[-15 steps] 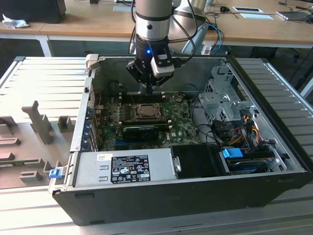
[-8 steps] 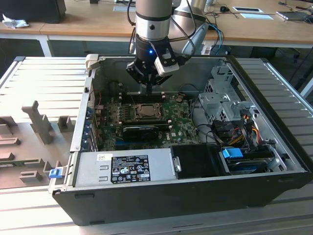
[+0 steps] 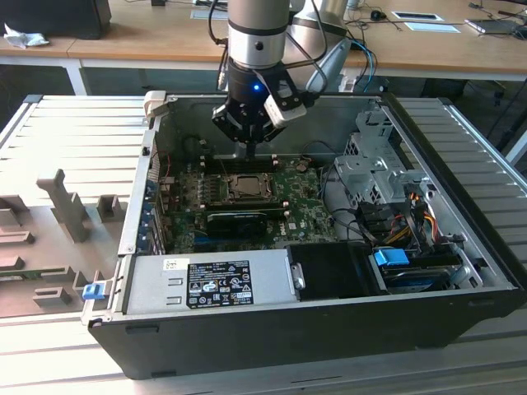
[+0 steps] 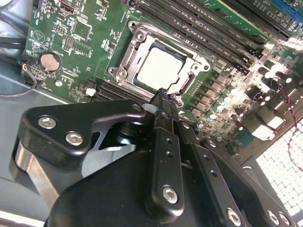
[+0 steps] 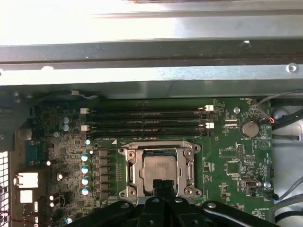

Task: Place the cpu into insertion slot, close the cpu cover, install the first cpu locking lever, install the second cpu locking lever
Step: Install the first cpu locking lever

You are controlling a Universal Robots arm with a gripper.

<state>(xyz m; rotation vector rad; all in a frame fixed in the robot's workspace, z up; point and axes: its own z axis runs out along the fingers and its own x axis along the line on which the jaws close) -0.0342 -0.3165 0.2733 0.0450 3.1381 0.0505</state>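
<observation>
Jaws pressed together and holding nothing, my gripper (image 4: 165,97) hovers just above the edge of the socket (image 4: 113,72), where the cpu (image 4: 158,66) lies seated under the lowered cpu cover (image 4: 129,53); I judge the 2nd locking lever is in hand, calling for a careful, steady push.

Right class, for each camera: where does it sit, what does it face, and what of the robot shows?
Exterior view: off the arm, looking down into the open case; arm and pincer show.
First wrist view: on the arm, facing the motherboard; pincer tips show.
Second wrist view: on the arm, looking along the pincer's body at the cpu cover.
Shared: all show the cpu.
</observation>
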